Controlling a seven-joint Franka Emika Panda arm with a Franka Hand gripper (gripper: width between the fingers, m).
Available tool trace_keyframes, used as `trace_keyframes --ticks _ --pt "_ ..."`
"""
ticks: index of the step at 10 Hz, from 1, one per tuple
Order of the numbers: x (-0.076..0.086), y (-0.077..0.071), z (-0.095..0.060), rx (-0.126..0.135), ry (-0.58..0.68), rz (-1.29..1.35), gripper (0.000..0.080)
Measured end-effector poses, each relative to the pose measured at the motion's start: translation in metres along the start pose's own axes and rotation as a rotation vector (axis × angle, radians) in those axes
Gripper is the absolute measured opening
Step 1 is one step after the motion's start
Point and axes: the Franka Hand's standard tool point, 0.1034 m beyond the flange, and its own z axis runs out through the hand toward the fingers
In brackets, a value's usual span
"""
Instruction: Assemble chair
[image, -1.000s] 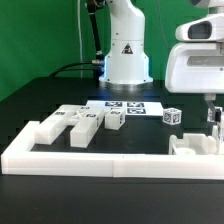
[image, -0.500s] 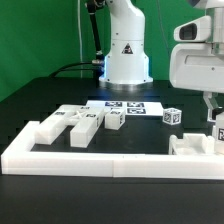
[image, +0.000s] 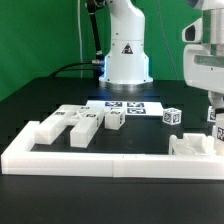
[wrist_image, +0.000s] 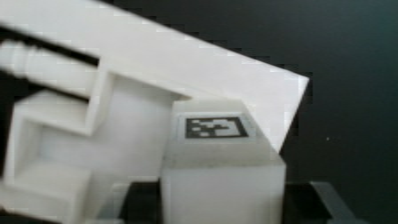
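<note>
Clamping a tagged white block (wrist_image: 222, 160), gripper (image: 214, 119) hangs at the exterior view's three o'clock, above a white chair part (image: 193, 146).

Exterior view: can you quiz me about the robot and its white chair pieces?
1. True or false: the gripper is shut on a tagged white part.
2. How does the marker board lie? A flat before the robot base, B standing upright, C in the gripper.
3. Fill in: the small tagged cube sits to the exterior view's ____ of the marker board.
Key: 1 true; 2 A; 3 right.
</note>
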Motion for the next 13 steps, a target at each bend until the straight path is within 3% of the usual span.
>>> trace_keyframes --ticks 3,5,7,8,9,13 --pt "-0.0003 -0.0002 -0.0001 0.001 -0.004 0.116 0.0290" --pt "-0.0004 -0.0002 -0.0001 0.001 -0.004 0.052 0.0290" --pt "-0.0025 0.0009 -0.0013 -0.018 -0.011 -0.043 0.0580" --pt "-0.0038 0.0007 -0.0032 -0.031 -0.016 -0.158 0.0580" --pt "-0.0038 -0.0013 -0.0046 -0.026 -0.018 -0.304 0.0637" --pt "0.0046 -0.0024 -0.0056 -0.016 -0.022 -0.737 0.0649"
